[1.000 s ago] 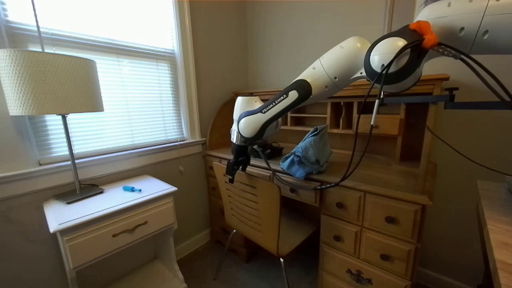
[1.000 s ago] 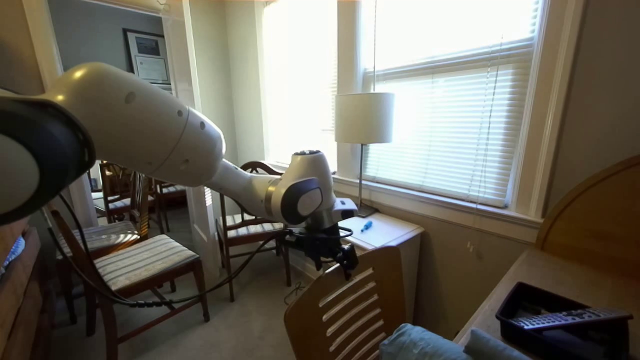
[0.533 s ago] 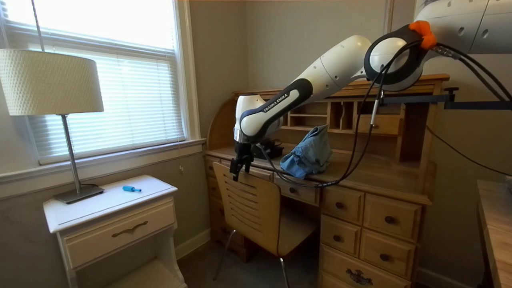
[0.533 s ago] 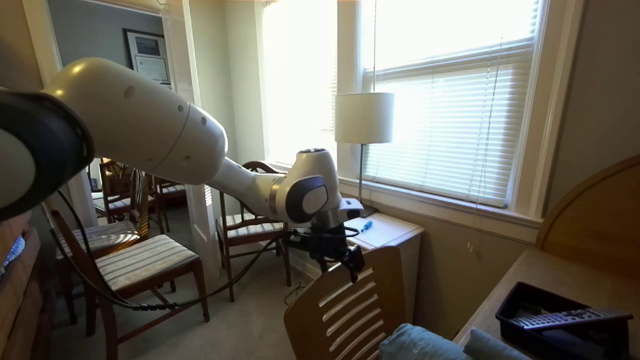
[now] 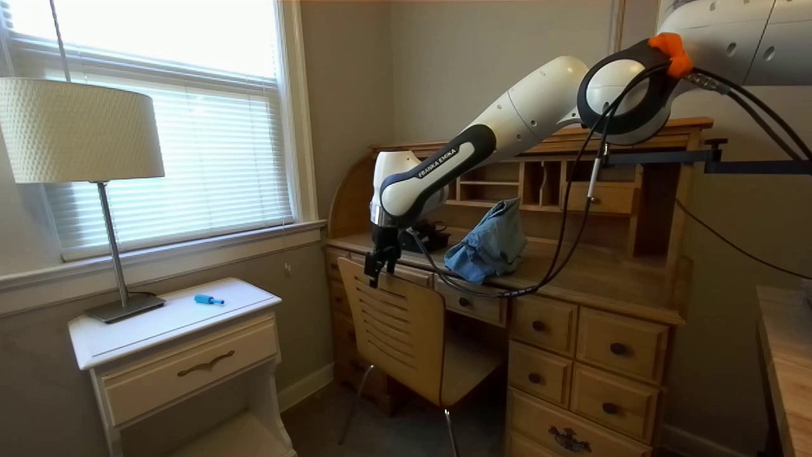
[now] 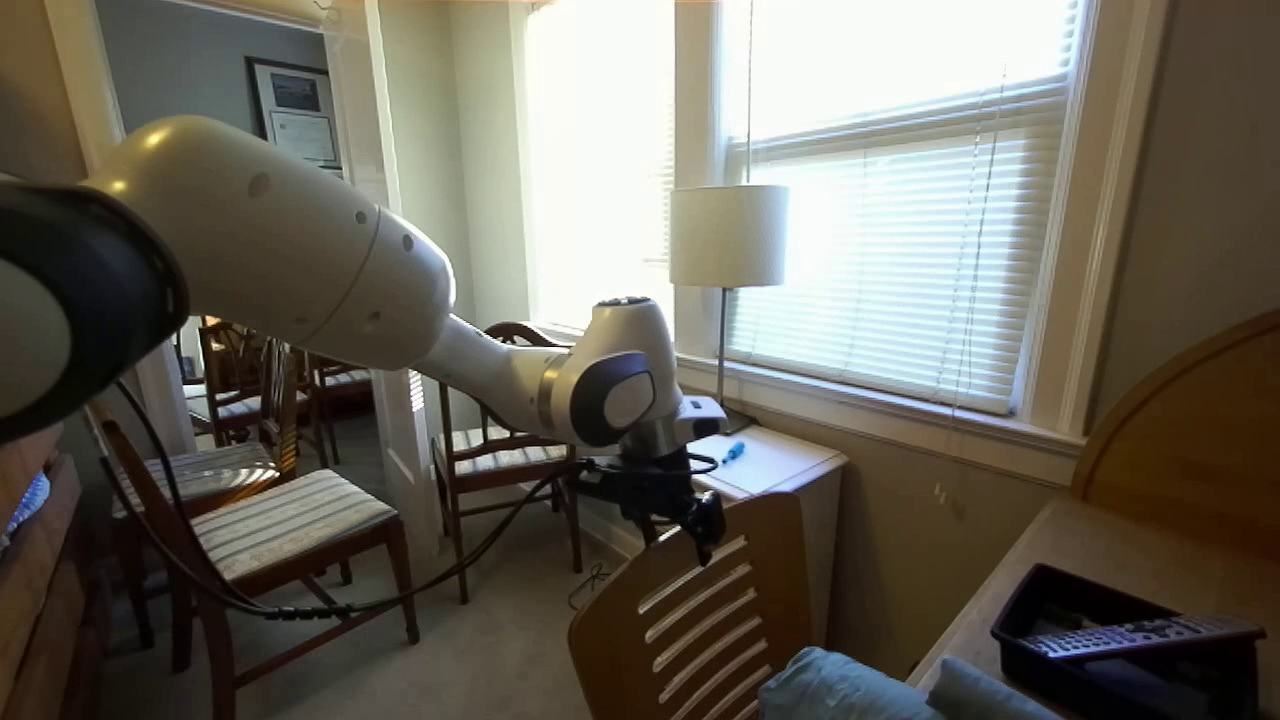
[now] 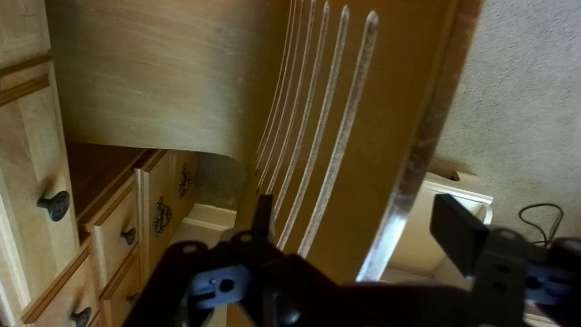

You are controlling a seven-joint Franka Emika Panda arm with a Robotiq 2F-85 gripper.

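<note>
Pincer [image 7: 356, 213] spread wide, nothing held, seemingly astride chair back [image 7: 372, 159]; reach to it looks done, no grip made. Blue tool [image 5: 207, 299] well apart, untouched.

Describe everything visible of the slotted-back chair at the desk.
The chair looks like tan wood, with a curved back with rounded corners and parallel slots, a seat, and slim metallic legs. It stands upright, facing the desk. In the wrist view, its top edge appears between the fingers of the open gripper; whether they touch it cannot be told.
</note>
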